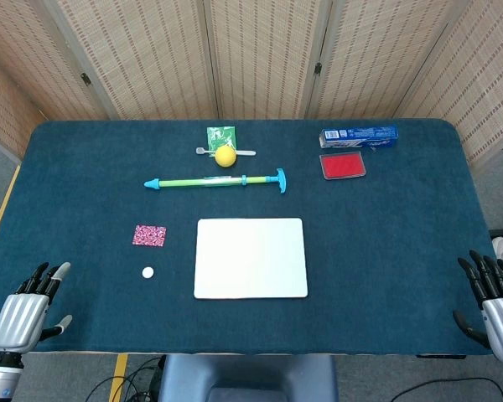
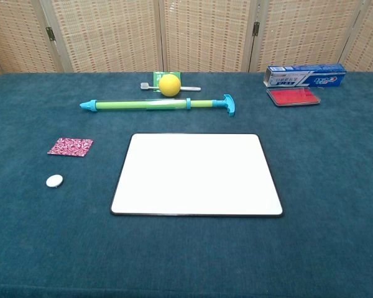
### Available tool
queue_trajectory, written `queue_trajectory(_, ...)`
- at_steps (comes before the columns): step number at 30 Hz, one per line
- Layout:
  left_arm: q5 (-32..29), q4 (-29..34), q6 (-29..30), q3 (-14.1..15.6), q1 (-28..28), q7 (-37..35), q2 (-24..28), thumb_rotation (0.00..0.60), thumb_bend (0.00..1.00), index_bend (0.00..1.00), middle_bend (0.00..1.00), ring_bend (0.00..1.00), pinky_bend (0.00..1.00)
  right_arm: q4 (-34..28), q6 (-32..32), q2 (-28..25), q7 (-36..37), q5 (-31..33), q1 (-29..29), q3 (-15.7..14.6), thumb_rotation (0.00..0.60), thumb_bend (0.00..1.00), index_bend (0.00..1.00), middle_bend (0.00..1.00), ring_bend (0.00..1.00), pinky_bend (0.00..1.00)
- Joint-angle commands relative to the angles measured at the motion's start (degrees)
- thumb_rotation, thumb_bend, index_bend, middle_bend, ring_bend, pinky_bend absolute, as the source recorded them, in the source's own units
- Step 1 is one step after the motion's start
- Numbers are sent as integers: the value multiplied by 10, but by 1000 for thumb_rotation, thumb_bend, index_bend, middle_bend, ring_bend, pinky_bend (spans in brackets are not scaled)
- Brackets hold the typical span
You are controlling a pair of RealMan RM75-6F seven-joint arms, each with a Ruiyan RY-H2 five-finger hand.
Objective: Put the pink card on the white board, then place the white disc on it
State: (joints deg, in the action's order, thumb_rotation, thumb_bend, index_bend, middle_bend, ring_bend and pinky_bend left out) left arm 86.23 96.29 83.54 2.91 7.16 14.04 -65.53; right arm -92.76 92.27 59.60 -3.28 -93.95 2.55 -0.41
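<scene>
The pink card (image 1: pixel 149 235) is lying flat on the dark teal worktop (image 1: pixel 386 251), just left of the white board (image 1: pixel 251 258) and apart from it, with the white disc (image 1: pixel 147 272) sitting a little nearer the front edge, below the card. Nothing is lying between these two and the board, whose surface is bare. Behind the board, a green and blue pump-like tube (image 1: pixel 216 181) is stretching across the worktop, parallel to the board's far edge. Further back, a yellow ball (image 1: pixel 225 156) is resting against a green packet (image 1: pixel 220 134) and a toothbrush (image 1: pixel 241 152). Toward the far right, a red ink pad (image 1: pixel 343 166) is sitting just in front of a blue toothpaste box (image 1: pixel 359 136). The left robot hand (image 1: pixel 27 310) is hovering at the front left corner, fingers spread, holding nothing; the right robot hand (image 1: pixel 495 301) is hovering at the front right edge, likewise empty with fingers apart. Both are well away from the card and disc.
</scene>
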Motion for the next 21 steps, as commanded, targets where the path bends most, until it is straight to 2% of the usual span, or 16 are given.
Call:
queue_trajectory(1,-5,0,-5,-3,1,0,1,600,248,54,174,80,286,-2,-6,0,-4,4,-3,2,600,204,0,0,0,0)
queue_trajectory(6,-6,4,-8,-4,-1,2,3,600,248,54,174,80,286,-5,-14,-1,-6,5,-7,1,600,203,0,0,0,0)
queue_trajectory(10,19,18,3,4,-8,-1,6,600,248,53,175,80,286,-4,-2,-2,-2,-8,-2,-3,600,204,0,0,0,0)
queue_trajectory(12,24,24,-1,6,-6,1,10,600,248,53,205,95,295,-4,0,-2,0,-10,-1,-4,600,204,0,0,0,0)
queue_trajectory(13,22,28,-5,4,-3,6,13,600,248,55,303,156,318,-4,1,-2,0,-10,0,-4,600,204,0,0,0,0)
queue_trajectory(15,16,40,-24,-3,9,16,24,600,248,63,635,395,400,-2,-3,-1,-1,-7,-1,-4,600,204,0,0,0,0)
queue_trajectory(16,16,48,-34,-5,16,13,31,600,248,78,863,606,497,-1,-6,-1,-3,-4,-2,-4,600,204,0,0,0,0)
queue_trajectory(17,17,56,-41,-7,22,10,36,600,248,101,976,752,585,-1,-9,-1,-3,-2,-3,-4,600,204,0,0,0,0)
queue_trajectory(19,25,68,-51,-15,36,18,45,600,248,166,1000,880,714,-2,-13,-2,-1,-1,-6,-2,600,204,0,0,0,0)
queue_trajectory(21,22,79,-64,-28,52,31,45,600,248,222,1000,941,787,-2,-16,-2,-1,0,-8,-2,600,204,0,0,0,0)
